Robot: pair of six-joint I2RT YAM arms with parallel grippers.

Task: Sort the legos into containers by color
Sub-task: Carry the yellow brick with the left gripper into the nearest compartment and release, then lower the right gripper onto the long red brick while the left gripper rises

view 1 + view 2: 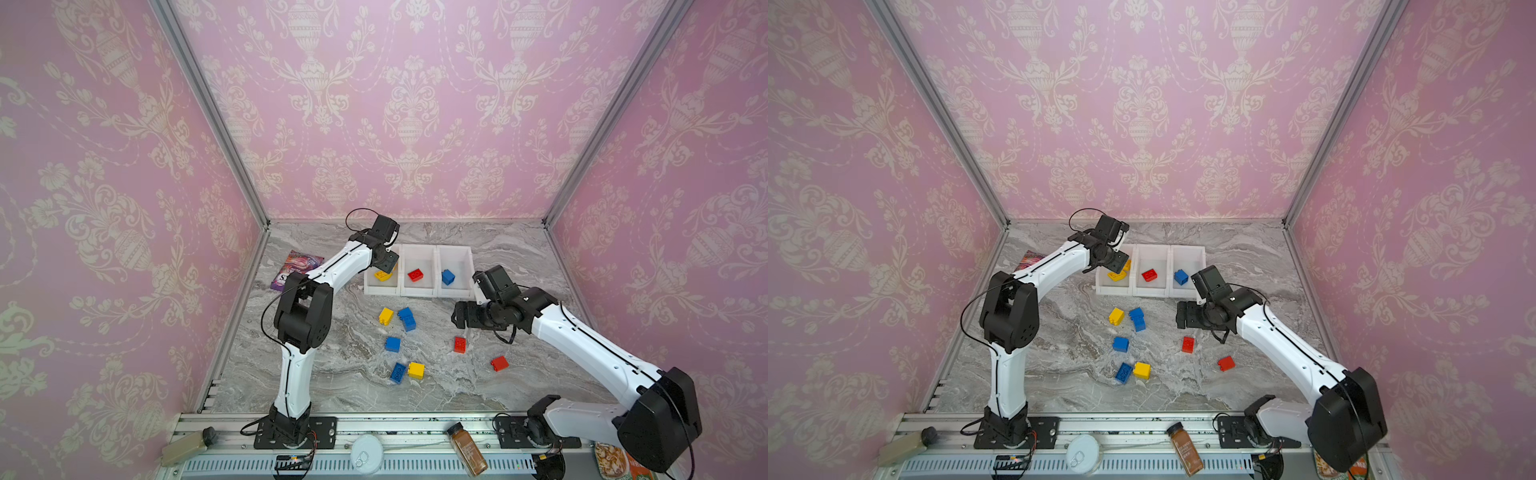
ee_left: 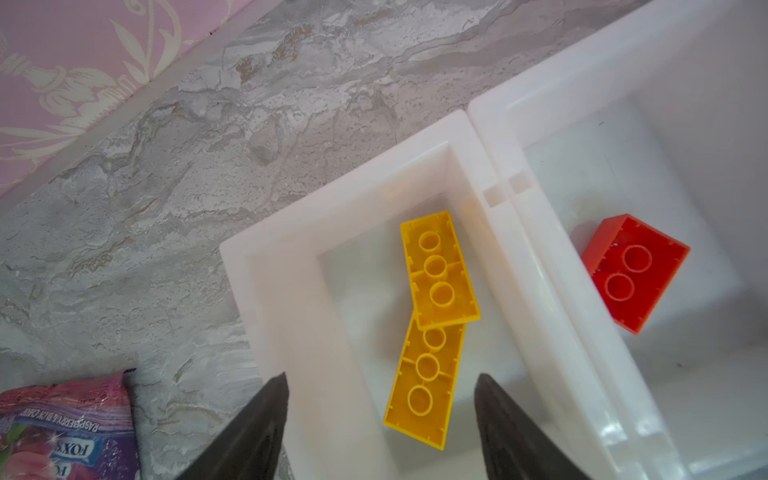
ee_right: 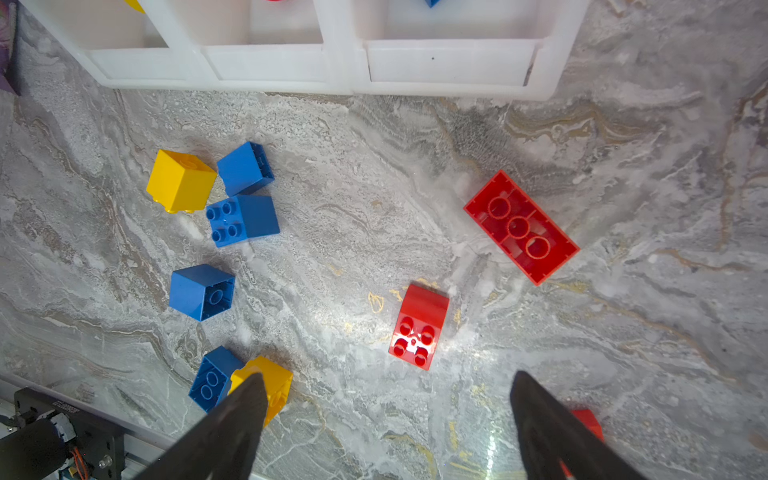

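Three joined white containers (image 1: 419,291) (image 1: 1152,291) stand at the back. My left gripper (image 2: 381,376) (image 1: 388,262) hangs open over the left container (image 2: 270,291), holding nothing. Two oblong yellow legos (image 2: 440,270) lie there underside up, one overlapping the other. The middle container holds a red lego (image 2: 633,270) (image 1: 415,275), the right one a blue lego (image 1: 448,276). My right gripper (image 3: 387,373) (image 1: 457,318) is open and empty above the table. Below it lie a square red lego (image 3: 419,328) and an upturned oblong red lego (image 3: 521,227). Yellow (image 1: 385,316) and blue (image 1: 407,319) legos lie loose mid-table.
A purple candy packet (image 1: 296,269) (image 2: 62,428) lies left of the containers by the wall. On the front rail lie a brown spice bottle (image 1: 467,449) and a white round lid (image 1: 365,454). Pink walls close in three sides.
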